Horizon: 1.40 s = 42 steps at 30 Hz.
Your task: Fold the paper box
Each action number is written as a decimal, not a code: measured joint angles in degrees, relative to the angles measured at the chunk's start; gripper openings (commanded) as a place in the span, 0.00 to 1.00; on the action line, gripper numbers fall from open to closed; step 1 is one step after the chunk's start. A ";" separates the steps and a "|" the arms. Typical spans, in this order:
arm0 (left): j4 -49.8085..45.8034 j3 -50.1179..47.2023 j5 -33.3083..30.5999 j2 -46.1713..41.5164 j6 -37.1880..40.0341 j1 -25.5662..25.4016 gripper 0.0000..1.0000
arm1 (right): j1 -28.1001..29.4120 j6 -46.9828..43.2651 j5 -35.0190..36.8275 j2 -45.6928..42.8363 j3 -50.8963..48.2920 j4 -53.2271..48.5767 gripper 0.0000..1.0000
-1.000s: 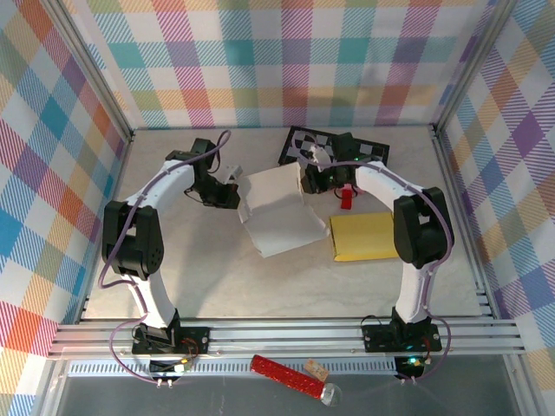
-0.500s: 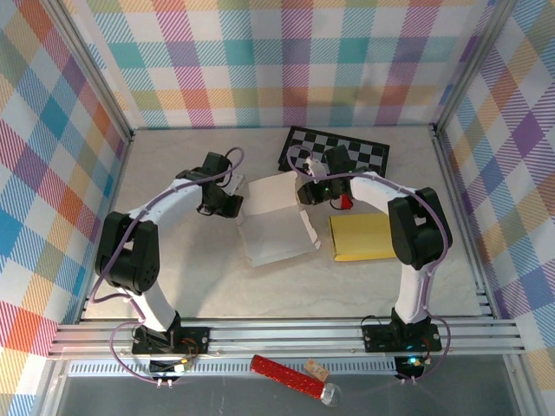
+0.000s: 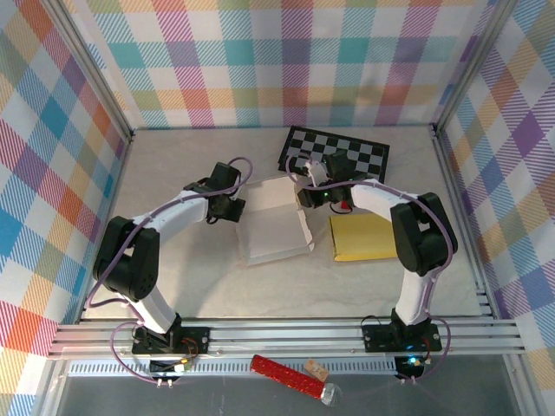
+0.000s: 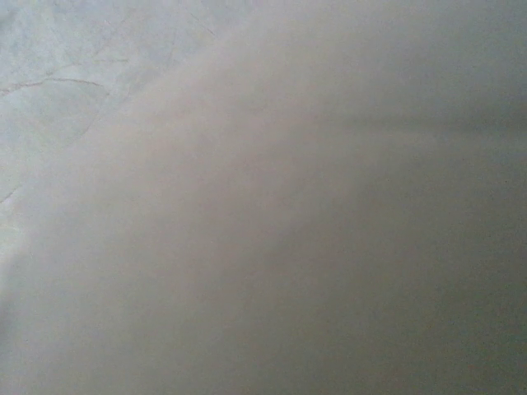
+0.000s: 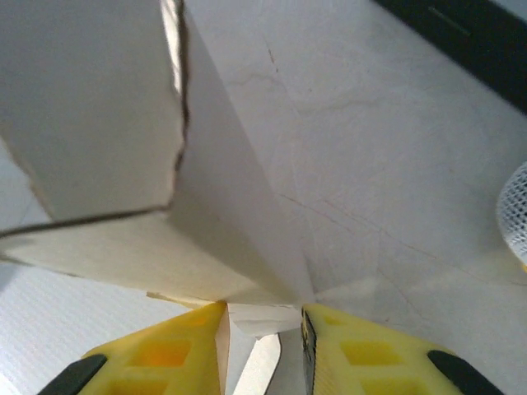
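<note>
The white paper box [image 3: 273,224] lies partly folded in the middle of the table. My left gripper [image 3: 233,208] sits at the box's left edge, shut on the paper. In the left wrist view a blurred sheet of the paper box [image 4: 313,247] lies close against the camera and hides the fingers. My right gripper [image 3: 305,198] is at the box's upper right corner. In the right wrist view the right gripper [image 5: 263,311] has its yellow fingers [image 5: 177,346] partly open around a folded flap of the paper box [image 5: 99,123], whose torn-edged panel rises to the left.
A yellow flat pad [image 3: 364,236] lies right of the box. A black-and-white checkered board [image 3: 347,152] is behind it, with a small red object [image 3: 345,204] between them. A white mesh thing [image 5: 515,212] shows at the right. A red tube [image 3: 286,375] lies beyond the front rail.
Both grippers have moved down a little. The box's curled, raised panel has come down and the box looks flatter and narrower.
</note>
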 measured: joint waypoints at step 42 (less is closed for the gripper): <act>-0.31 1.16 -2.58 0.26 3.37 -1.01 0.00 | 3.37 -4.70 6.49 3.19 -0.35 12.96 0.30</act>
